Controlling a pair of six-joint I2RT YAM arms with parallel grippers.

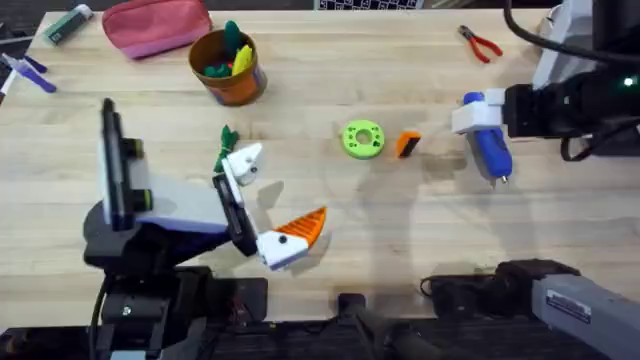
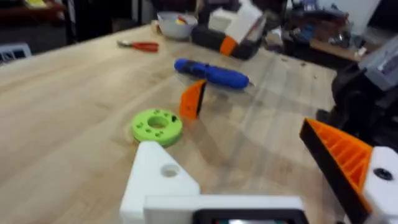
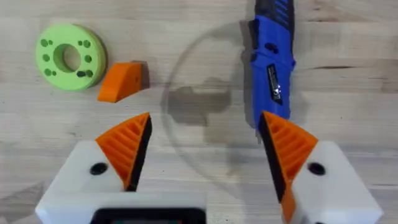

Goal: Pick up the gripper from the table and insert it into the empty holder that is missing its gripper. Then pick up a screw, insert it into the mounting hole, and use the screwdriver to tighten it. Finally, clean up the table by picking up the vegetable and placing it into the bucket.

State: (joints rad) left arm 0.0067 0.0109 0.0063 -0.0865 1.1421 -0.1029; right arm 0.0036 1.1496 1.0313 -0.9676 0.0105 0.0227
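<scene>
Left end effector [image 1: 262, 205]: raised over the near-left desk [image 1: 400, 250], fingers spread apart, nothing between them. The nearer finger carries an orange ribbed tip [image 1: 303, 227]. The farther finger is the bare white holder [image 1: 243, 160], no orange tip, one round mounting hole visible in the left wrist view [image 2: 169, 169].

A slender green piece [image 1: 226, 143] lies just beside the holder on its far-left side; cannot tell whether they touch. It looks like the vegetable.

Mid-desk: green ring-shaped disc [image 1: 362, 138] with small holes around a central opening. Just to its right, close but apart, the loose gripper [image 1: 407, 144], an orange wedge with a dark face, resting on the desk. Nothing touches it.

Right of the wedge: blue screwdriver [image 1: 489, 145] lying on the desk, silver bit pointing toward the near edge. Right end effector [image 1: 475, 115]: hovers above the screwdriver's far end. In the right wrist view both orange-padded fingers [image 3: 129, 146] stand wide apart, clamped on nothing; one pad overlaps the blue body in the picture, contact not certain.

Far left-centre: orange-brown bucket [image 1: 234, 82], upright, holding green and yellow toy pieces. Beyond it a pink pouch [image 1: 157, 27]. Far right: red-handled pliers [image 1: 481, 44] flat on the desk.
</scene>
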